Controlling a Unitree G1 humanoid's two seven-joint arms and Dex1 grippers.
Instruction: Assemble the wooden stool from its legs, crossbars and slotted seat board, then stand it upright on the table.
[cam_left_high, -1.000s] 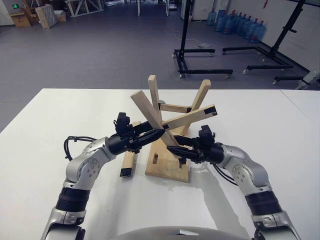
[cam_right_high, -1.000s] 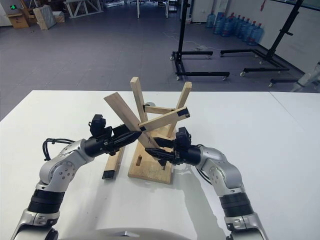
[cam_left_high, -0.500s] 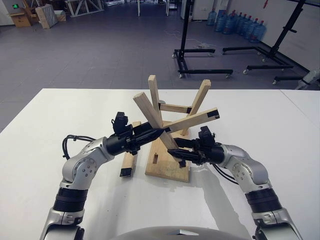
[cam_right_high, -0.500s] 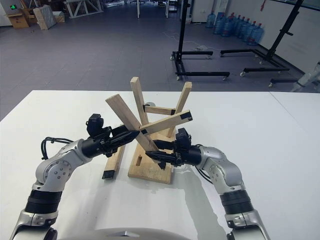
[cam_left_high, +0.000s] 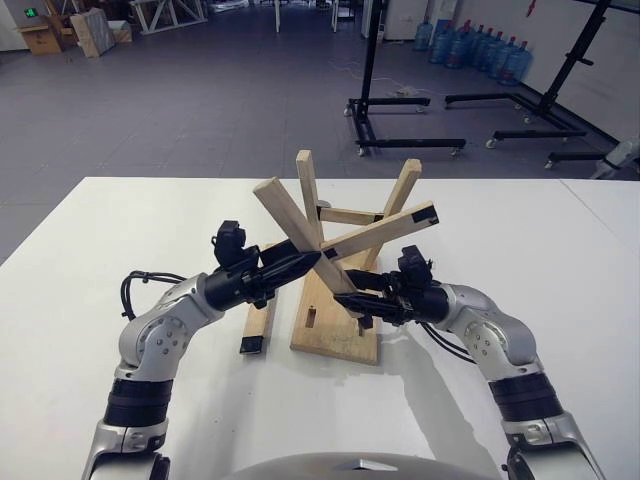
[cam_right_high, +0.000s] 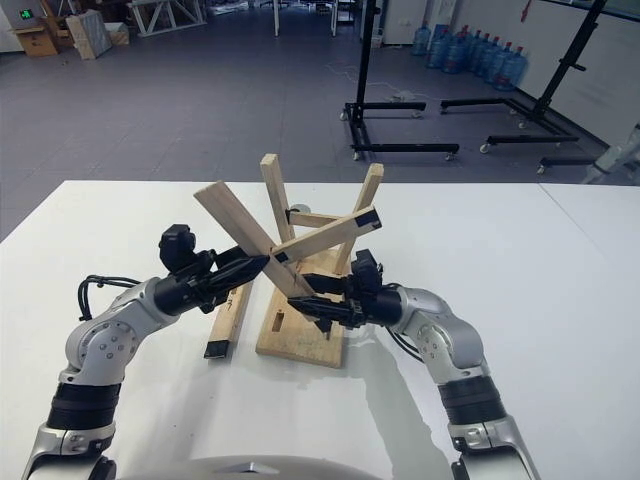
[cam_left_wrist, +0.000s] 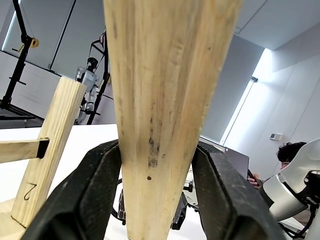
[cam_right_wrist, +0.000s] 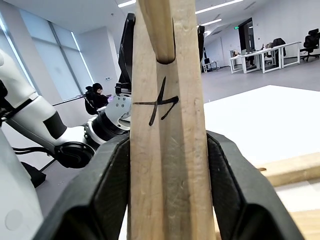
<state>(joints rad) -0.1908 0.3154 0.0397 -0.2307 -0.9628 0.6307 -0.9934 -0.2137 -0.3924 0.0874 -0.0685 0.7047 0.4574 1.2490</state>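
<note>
The slotted seat board (cam_left_high: 322, 332) lies flat on the white table. Two legs (cam_left_high: 308, 190) (cam_left_high: 404, 192) stand in its far end, joined by a short crossbar (cam_left_high: 350, 216). A third leg (cam_left_high: 286, 216) leans up to the left over the board, with a long crossbar (cam_left_high: 385, 231) sticking out of it to the upper right. My left gripper (cam_left_high: 308, 262) is shut on this leaning leg (cam_left_wrist: 165, 100) near that joint. My right gripper (cam_left_high: 350, 298) is shut on its lower end (cam_right_wrist: 167, 150), just above the board. Black fingers (cam_right_wrist: 105, 200) press both its sides.
Another leg (cam_left_high: 260, 320) lies flat on the table just left of the seat board. Bare tabletop (cam_left_high: 120, 230) spreads to both sides and in front. Black wheeled racks (cam_left_high: 405, 100) stand on the floor beyond the far edge.
The leaning leg has tipped further left, its top swinging left. My left gripper has drawn back a little to the left with it. The right gripper has hardly moved.
</note>
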